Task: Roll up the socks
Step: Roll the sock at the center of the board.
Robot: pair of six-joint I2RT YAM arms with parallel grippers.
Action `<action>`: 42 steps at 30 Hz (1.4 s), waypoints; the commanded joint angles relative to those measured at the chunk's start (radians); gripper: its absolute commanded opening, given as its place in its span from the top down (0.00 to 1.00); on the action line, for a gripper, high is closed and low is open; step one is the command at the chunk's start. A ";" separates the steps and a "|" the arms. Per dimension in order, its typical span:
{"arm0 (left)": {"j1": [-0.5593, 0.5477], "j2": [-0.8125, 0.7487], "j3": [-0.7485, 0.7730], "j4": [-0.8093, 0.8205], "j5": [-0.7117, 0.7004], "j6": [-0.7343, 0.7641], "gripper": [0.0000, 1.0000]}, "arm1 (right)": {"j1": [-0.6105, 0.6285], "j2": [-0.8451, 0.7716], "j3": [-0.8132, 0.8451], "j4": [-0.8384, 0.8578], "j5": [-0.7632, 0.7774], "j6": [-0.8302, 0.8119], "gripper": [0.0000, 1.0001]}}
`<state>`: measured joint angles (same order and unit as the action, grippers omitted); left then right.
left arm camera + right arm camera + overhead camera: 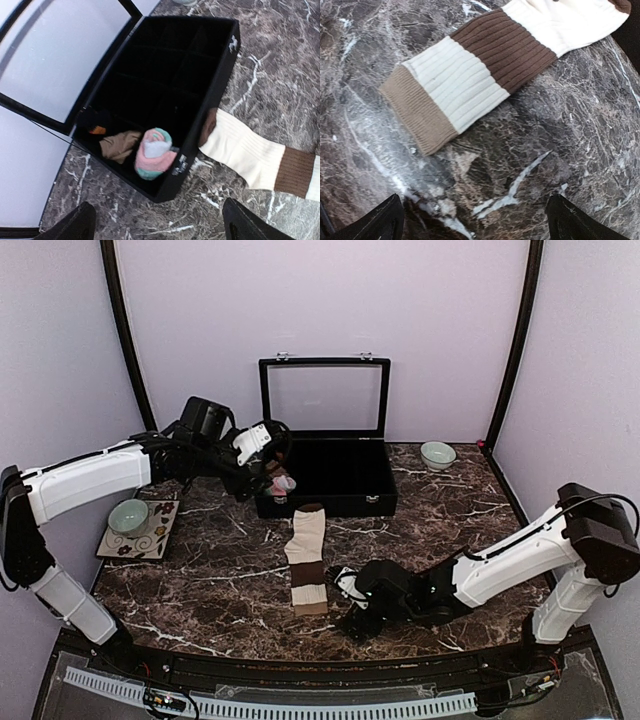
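The left pincer [160, 222] gapes wide over the rolled pink-and-mint fabric sock [155, 152]; the right pincer [477, 220], equally wide, should pinch the tan cuff [417, 117] of the flat cream-and-brown ribbed sock [485, 70] squarely, rolling evenly.

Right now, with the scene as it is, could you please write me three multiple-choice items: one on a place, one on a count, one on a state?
1. Where is the pink sock?
A. on the floor
B. in the black box, beside the tan bundle
C. under a towel

2. How many bowls are in the top view?
A. none
B. four
C. two

3. How does the cream sock lie?
A. flat and unrolled on the table
B. rolled into a ball
C. draped over the box lid

Answers: 1 B, the left wrist view shows it rolled up in a near compartment; 2 C, one at the left, one at the far right; 3 A, its whole length shows in front of the box.
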<state>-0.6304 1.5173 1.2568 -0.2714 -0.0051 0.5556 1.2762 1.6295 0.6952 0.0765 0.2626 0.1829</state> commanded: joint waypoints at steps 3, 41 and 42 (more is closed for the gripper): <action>0.009 0.055 -0.107 -0.216 0.237 0.024 0.17 | -0.022 0.014 0.018 0.056 0.216 -0.124 0.00; -0.109 0.412 -0.032 -0.176 0.315 0.130 0.33 | -0.013 0.167 0.036 0.361 -0.051 -0.114 0.17; -0.109 0.412 -0.034 -0.179 0.299 0.139 0.34 | -0.010 0.174 0.044 0.360 -0.058 -0.115 0.17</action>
<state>-0.7345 1.9327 1.2411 -0.4355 0.3542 0.6437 1.2484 1.7805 0.6987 0.3901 0.2535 0.0795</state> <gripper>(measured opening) 0.675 0.838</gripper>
